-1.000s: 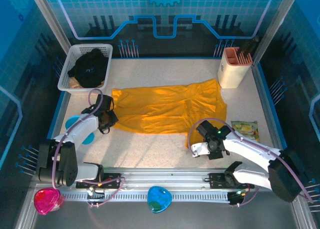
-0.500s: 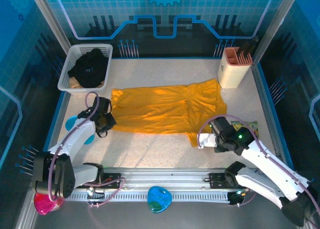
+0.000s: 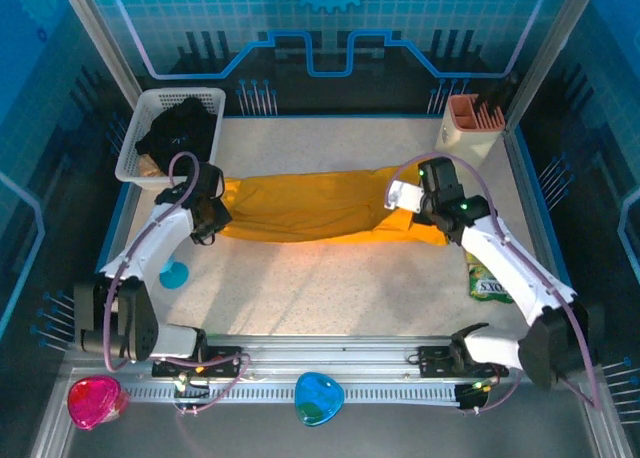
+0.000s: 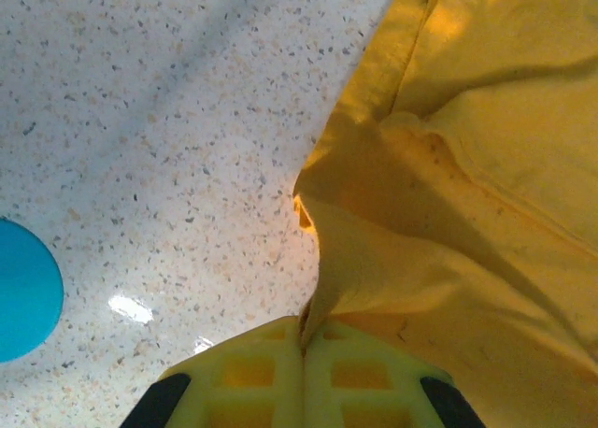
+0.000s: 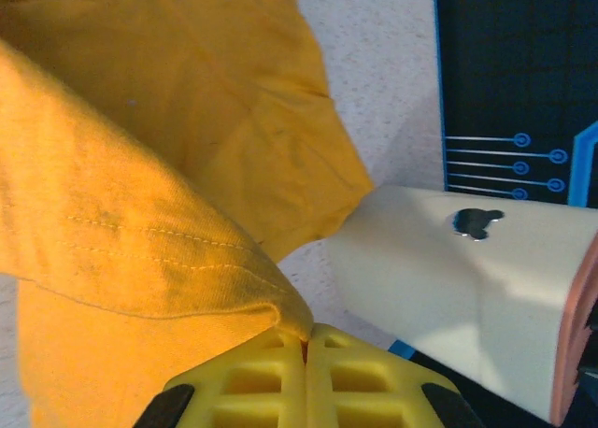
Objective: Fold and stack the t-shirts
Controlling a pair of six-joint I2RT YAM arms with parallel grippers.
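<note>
The golden-yellow t-shirt lies as a long band across the middle of the table. The left gripper is clenched on its left end and the right gripper on its right hem. The black t-shirt sits in the white basket, far left.

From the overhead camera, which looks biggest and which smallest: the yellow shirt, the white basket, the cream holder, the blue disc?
Largest to smallest:
1. yellow shirt
2. white basket
3. cream holder
4. blue disc
</note>
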